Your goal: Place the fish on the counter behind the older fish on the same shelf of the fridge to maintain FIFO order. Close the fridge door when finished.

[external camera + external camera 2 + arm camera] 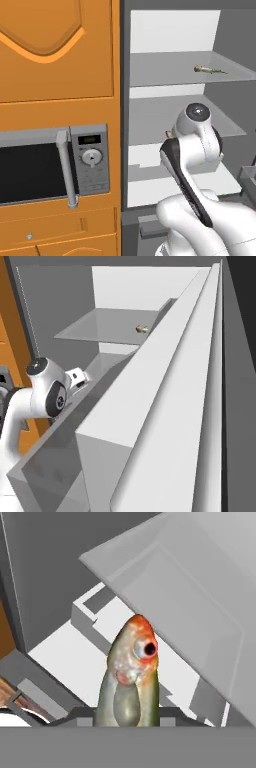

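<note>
While fingers point(127, 724) grip fish point(131, 672), fridge point(170, 50) open

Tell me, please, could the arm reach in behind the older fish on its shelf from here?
Probably yes: the fridge stands open, and the shelf behind the older fish looks bare, though it lies above the gripper.

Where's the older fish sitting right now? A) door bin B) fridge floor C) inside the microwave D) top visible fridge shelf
D: the older fish lies on the upper shelf of the open fridge, above the arm; the other fish is held in the fingers.
</note>
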Robot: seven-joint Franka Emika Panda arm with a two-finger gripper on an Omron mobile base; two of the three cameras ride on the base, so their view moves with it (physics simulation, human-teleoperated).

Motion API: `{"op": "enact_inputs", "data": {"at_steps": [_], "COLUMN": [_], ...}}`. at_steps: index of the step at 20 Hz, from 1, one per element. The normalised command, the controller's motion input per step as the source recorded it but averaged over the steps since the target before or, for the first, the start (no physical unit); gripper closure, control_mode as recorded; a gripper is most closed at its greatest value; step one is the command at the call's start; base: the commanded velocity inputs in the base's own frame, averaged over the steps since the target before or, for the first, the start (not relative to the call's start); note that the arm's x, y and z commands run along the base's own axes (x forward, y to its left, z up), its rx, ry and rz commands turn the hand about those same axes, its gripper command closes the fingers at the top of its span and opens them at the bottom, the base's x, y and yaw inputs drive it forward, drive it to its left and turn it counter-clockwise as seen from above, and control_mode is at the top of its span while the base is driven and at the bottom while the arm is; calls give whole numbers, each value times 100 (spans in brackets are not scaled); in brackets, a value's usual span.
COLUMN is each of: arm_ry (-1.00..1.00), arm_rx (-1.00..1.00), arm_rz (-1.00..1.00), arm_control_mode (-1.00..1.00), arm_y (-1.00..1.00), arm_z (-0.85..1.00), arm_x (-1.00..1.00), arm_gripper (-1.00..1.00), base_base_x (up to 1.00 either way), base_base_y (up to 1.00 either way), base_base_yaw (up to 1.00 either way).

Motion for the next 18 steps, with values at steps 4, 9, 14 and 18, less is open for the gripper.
{"op": "enact_inputs", "data": {"at_steps": [4, 9, 14, 18], "arm_ry": [-14, -21, -27, -23], "arm_rx": [9, 4, 0, 0], "arm_rz": [20, 14, 5, 0], "arm_control_mode": [-100, -100, -100, -100], "arm_y": [-32, -27, -4, 0], "arm_z": [87, 95, 98, 70], "arm_x": [100, 86, 33, 41], "arm_gripper": [100, 100, 100, 100], "base_base_x": [0, 0, 0, 0], "base_base_y": [0, 0, 0, 0], "base_base_yaw": [0, 0, 0, 0]}}
